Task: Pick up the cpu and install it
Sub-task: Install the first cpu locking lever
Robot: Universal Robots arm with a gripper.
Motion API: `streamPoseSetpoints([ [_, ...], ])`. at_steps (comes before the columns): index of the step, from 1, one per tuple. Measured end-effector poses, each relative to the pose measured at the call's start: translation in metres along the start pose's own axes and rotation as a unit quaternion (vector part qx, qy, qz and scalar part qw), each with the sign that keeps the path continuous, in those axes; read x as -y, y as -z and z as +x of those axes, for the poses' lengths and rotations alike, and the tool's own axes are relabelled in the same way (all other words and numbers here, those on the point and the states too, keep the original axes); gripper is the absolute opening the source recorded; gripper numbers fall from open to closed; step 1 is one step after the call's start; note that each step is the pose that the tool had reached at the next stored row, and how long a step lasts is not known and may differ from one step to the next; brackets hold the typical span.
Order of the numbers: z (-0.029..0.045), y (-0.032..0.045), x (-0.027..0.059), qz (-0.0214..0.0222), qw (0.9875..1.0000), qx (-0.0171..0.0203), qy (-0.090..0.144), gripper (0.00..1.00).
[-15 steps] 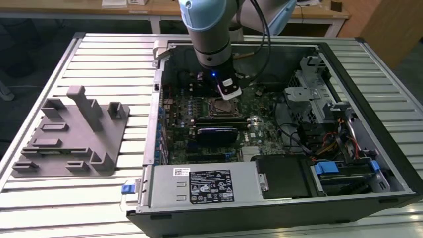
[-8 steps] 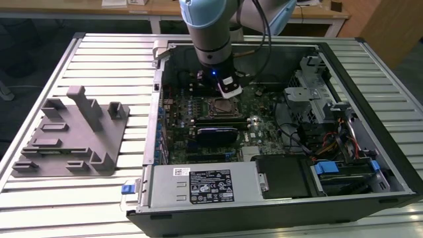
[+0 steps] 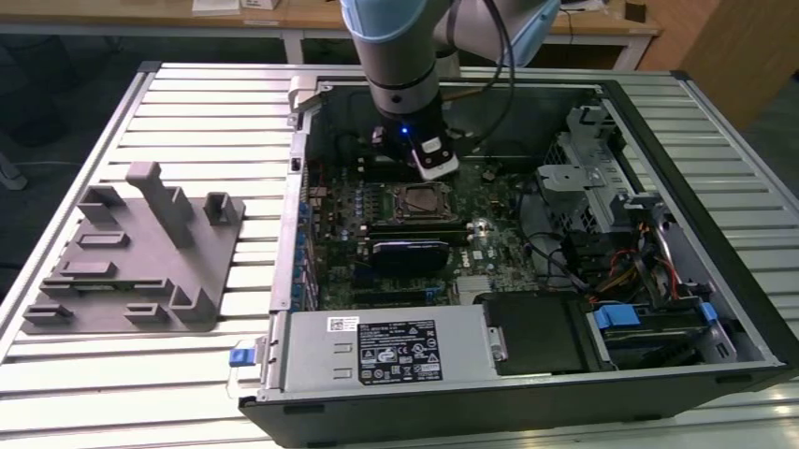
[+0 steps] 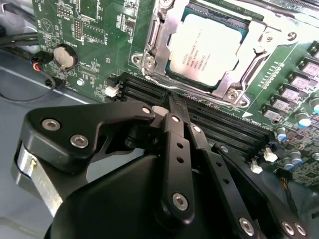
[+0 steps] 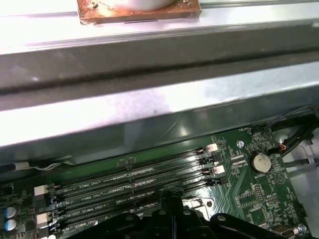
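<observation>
Slatted metal table [image 3: 187,112], pale, ribbed lengthwise. On it, an open computer case [image 3: 699,234], black-rimmed, side panel off, interior facing up. On the exterior view's left, apart from the case, a grey plastic fixture block [image 3: 131,257] with upright posts.

Inside the case: green motherboard [image 3: 500,248] across the middle; power supply [image 3: 387,351] with a white label along the near wall; drive cage and cable bundle on the exterior view's right. In the second wrist view the motherboard carries black memory slots [image 4: 219,119], a coin cell battery [image 4: 65,56] and rows of small components. The first wrist view shows the same slots [image 5: 129,186] and battery [image 5: 259,161] below the grey case wall [image 5: 149,99].

Robot arm [image 3: 399,65] comes down from above into the case, a blue light lit at its wrist.

The cpu [image 4: 209,46]: flat square, pale silvery top with faint print, thin darker rim. It sits in the black socket on the motherboard, ringed by the bright metal socket frame [image 4: 149,50]. In the exterior view it shows as a small pale square [image 3: 416,200] at the board's centre.

Gripper [image 4: 172,104]: black linkage fingers [image 4: 174,149] drawn together to a narrow tip, nothing between them. The tip hangs over the memory slots, just beside the socket frame's edge, apart from the cpu. In the exterior view the gripper [image 3: 431,168] is just above the socket.
</observation>
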State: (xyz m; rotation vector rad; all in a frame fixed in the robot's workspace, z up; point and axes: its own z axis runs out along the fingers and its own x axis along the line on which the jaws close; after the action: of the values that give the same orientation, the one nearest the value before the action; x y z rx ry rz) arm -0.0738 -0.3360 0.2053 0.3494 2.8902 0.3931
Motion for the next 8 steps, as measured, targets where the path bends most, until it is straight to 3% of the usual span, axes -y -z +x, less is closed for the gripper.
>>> streamPoseSetpoints([
  [8, -0.0003, 0.0019, -0.0005, 0.0024, 1.0, 0.0005, 0.001, 0.11],
])
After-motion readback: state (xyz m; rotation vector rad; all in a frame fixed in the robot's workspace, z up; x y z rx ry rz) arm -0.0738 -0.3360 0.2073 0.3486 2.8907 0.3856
